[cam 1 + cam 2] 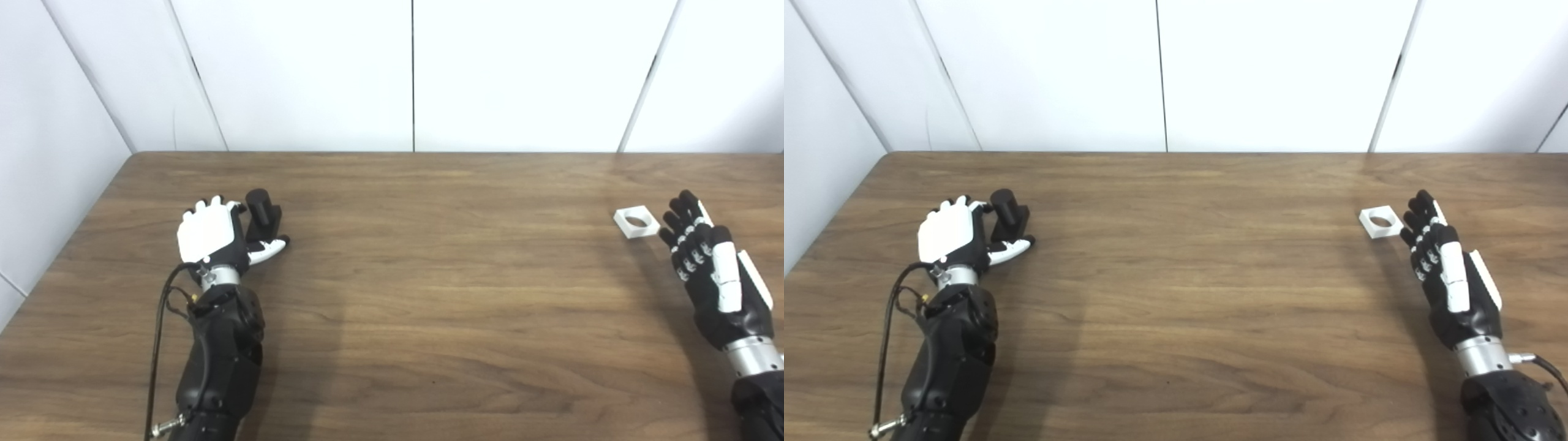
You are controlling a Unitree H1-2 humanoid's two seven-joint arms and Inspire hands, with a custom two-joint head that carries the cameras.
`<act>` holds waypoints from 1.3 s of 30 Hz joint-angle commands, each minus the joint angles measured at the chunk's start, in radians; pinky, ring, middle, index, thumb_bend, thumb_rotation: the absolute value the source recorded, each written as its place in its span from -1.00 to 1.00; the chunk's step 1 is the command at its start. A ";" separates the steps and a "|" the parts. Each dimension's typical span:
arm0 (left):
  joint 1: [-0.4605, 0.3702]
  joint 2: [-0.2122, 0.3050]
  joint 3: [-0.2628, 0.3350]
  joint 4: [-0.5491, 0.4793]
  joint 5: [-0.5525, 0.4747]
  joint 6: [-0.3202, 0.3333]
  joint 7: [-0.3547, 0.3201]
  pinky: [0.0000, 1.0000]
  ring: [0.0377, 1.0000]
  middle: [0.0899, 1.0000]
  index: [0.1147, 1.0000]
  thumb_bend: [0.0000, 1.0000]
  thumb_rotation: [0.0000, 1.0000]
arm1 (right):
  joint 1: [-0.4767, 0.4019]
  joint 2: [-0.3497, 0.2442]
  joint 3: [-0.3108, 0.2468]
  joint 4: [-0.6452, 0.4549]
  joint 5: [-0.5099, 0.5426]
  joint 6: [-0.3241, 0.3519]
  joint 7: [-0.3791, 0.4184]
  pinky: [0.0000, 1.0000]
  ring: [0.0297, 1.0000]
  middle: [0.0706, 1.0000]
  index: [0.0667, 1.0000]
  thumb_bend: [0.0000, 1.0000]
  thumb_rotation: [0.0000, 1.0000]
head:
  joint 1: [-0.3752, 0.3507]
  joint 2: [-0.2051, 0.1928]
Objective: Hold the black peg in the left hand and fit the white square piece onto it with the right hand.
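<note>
The black peg (262, 213) stands upright on its square base at the left of the wooden table (429, 275). My left hand (211, 236) is right beside it, palm toward the peg, fingers apart and not closed around it; the thumb (269, 248) reaches along the table in front of the base. The white square piece (1380, 222), with a round hole, lies flat at the far right. My right hand (1445, 275) is open with fingers stretched out, its fingertips just right of the piece and a small gap between them.
White wall panels (410, 73) close off the table's back and left sides. A black cable (160, 318) loops beside my left forearm. The table's left edge runs close to my left arm.
</note>
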 commanded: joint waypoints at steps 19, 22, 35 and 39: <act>-0.085 0.032 -0.014 0.069 0.077 -0.001 -0.041 1.00 1.00 0.86 0.47 0.46 0.03 | 0.094 0.066 0.022 0.118 0.017 0.002 -0.003 1.00 1.00 1.00 1.00 0.09 0.96 | -0.003 0.000; -0.086 0.029 -0.006 0.075 0.079 -0.001 -0.053 1.00 1.00 0.85 0.42 0.47 -0.02 | 0.093 0.062 0.027 0.121 0.013 -0.002 0.001 1.00 1.00 1.00 1.00 0.09 0.99 | -0.003 0.000; -0.073 0.026 -0.006 0.046 0.050 -0.001 -0.057 1.00 1.00 0.82 0.16 0.43 -0.29 | 0.091 0.057 0.019 0.105 0.017 0.008 -0.001 1.00 1.00 1.00 1.00 0.14 0.99 | 0.002 0.015; -0.067 0.025 -0.004 0.038 0.034 -0.001 -0.052 1.00 1.00 0.81 -0.01 0.44 -0.48 | 0.090 0.054 0.018 0.109 0.020 0.008 0.003 1.00 1.00 1.00 1.00 0.16 0.99 | 0.002 0.016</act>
